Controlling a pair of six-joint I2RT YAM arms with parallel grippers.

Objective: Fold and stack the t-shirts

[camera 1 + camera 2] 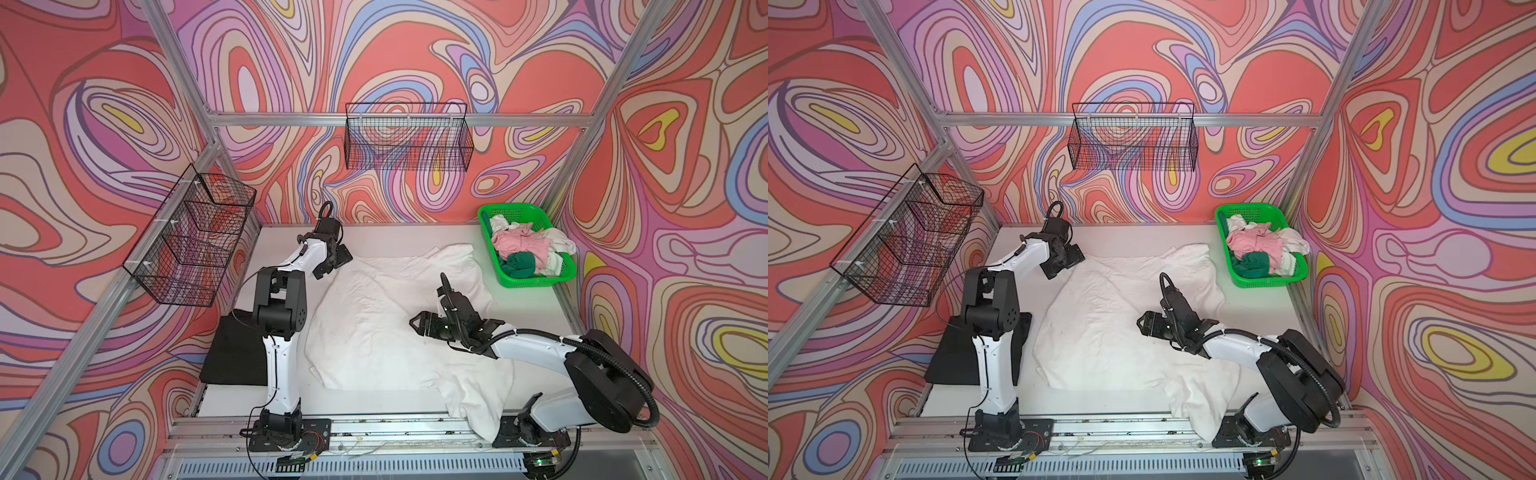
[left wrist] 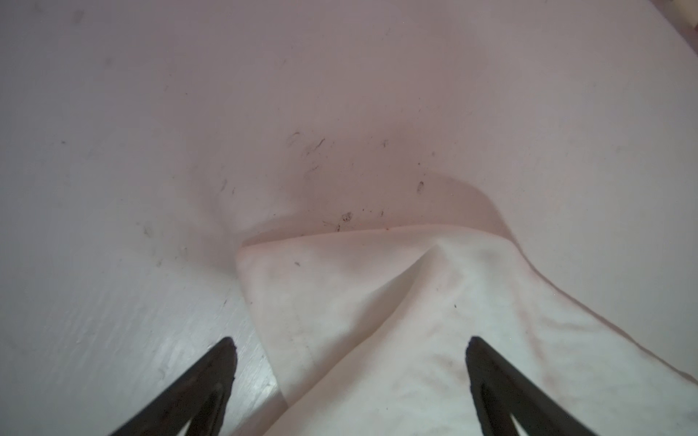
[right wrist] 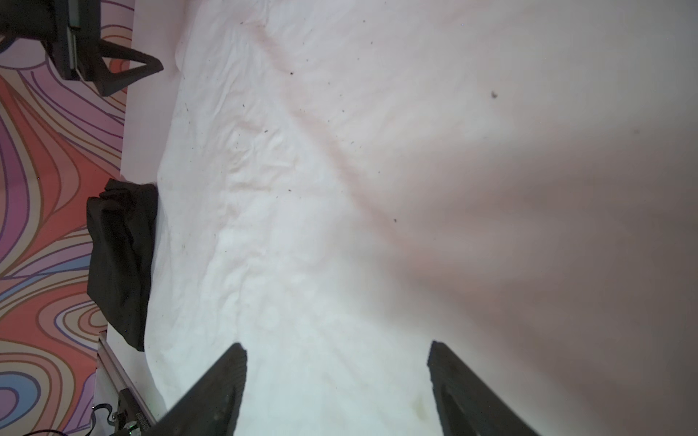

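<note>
Large off-white t-shirt [image 1: 374, 324] lies spread but wrinkled mid white table [image 1: 395, 239], one end draped over the front rail [image 1: 374, 428]; no fold made yet. Folded black t-shirt [image 1: 237, 353] at the left side, probably the stack's start. Pink, white, dark green shirts [image 1: 515, 245] crumpled in the bright green plastic lattice basket [image 1: 536, 281], far right. Left gripper [image 1: 334, 264] at the big shirt's far corner, right gripper [image 1: 415, 324] over its middle: both released, empty.

The off-white t-shirt [image 1: 374, 332] is soft matt cloth, creased and flecked with dark lint. The black t-shirt [image 1: 232, 353] is matt cloth too. The table [image 2: 113, 321] looks smooth and white, faintly shiny. The green basket [image 1: 536, 283] is glossy plastic lattice, and the wire basket [image 1: 409, 141] is thin black metal mesh.
</note>
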